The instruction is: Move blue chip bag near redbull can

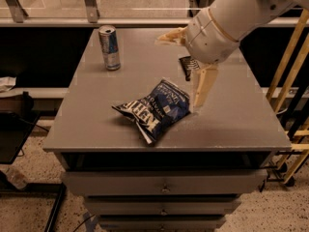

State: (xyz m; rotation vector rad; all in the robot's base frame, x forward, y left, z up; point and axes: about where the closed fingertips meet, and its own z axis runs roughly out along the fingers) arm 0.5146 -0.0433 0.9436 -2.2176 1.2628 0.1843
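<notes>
The blue chip bag (155,108) lies crumpled near the front middle of the grey table (91,124). The redbull can (109,47) stands upright at the table's back left, well apart from the bag. My gripper (177,73) hangs over the table just right of and behind the bag, open wide and empty. One cream finger (170,36) points left and the other (203,85) points down beside the bag's right edge. The white arm reaches in from the upper right.
A small black snack bar wrapper (186,65) lies behind the bag, partly hidden by the gripper. Drawers (164,185) sit under the tabletop. A yellow wooden frame (289,71) stands at the right; a rail and glass run behind the table.
</notes>
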